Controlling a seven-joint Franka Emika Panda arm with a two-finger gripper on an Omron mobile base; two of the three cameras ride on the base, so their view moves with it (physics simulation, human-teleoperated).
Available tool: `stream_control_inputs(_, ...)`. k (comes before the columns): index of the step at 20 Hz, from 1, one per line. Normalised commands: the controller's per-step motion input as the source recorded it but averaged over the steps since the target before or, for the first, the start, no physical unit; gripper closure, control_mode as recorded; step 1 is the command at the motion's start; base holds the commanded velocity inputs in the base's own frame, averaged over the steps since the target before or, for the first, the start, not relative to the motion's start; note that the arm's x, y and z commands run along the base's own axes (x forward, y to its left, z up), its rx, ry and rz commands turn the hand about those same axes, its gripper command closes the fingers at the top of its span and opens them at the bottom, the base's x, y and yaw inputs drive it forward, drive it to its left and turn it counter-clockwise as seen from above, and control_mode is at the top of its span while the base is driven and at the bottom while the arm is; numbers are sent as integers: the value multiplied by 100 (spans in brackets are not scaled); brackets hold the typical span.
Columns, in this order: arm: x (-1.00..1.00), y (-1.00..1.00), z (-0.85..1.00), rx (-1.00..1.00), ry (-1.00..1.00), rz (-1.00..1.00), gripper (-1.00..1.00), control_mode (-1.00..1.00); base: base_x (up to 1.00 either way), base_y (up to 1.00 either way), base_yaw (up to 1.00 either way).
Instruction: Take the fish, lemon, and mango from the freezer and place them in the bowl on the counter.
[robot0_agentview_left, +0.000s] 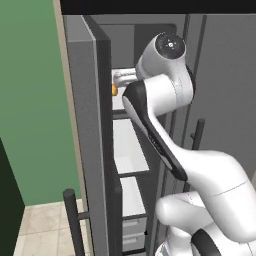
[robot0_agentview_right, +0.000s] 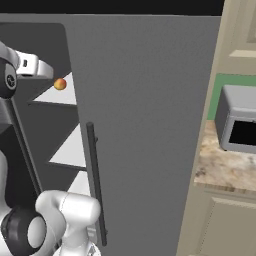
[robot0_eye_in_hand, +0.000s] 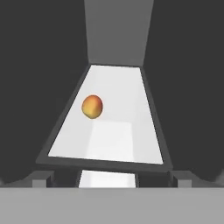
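Note:
The mango (robot0_eye_in_hand: 92, 106), orange with a red blush, lies on the left side of a white upper shelf (robot0_eye_in_hand: 118, 131) inside the open freezer (robot0_agentview_left: 127, 145). It also shows as a small orange spot, the mango (robot0_agentview_left: 114, 90), beside my hand, and on the shelf's edge as the mango (robot0_agentview_right: 60, 84). My gripper (robot0_eye_in_hand: 111, 180) is open, fingers spread wide, at the shelf's front edge, short of the fruit and a little to its right. The fish, the lemon and the bowl are out of view.
The freezer door (robot0_agentview_left: 87, 125) stands open on my left, its dark bar handle (robot0_agentview_left: 72, 220) low down. The wider fridge door (robot0_agentview_right: 145, 125) is shut. Further right is the marbled counter (robot0_agentview_right: 225, 170) with a grey microwave (robot0_agentview_right: 240, 120). Lower shelves and grey drawers (robot0_agentview_left: 134, 235) sit below.

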Motion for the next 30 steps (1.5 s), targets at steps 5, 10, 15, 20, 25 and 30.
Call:
stream_control_inputs(5, 56, 0, -29, 1, 1, 9, -100, -100, 0, 0, 0)
stream_control_inputs(10, 64, 3, -1, 1, 7, 7, -100, -100, 0, 0, 0)
stream_control_inputs(15, 57, 31, -4, 0, 9, 2, -100, -100, 0, 0, 0)
stream_control_inputs(20, 45, 39, -25, 0, 9, 0, -100, -100, 0, 0, 0)
stream_control_inputs(25, 54, 17, -36, 0, 4, 0, -100, -100, 0, 0, 0)
stream_control_inputs(30, 62, 4, -31, 0, 0, 0, -100, -100, 0, 0, 0)
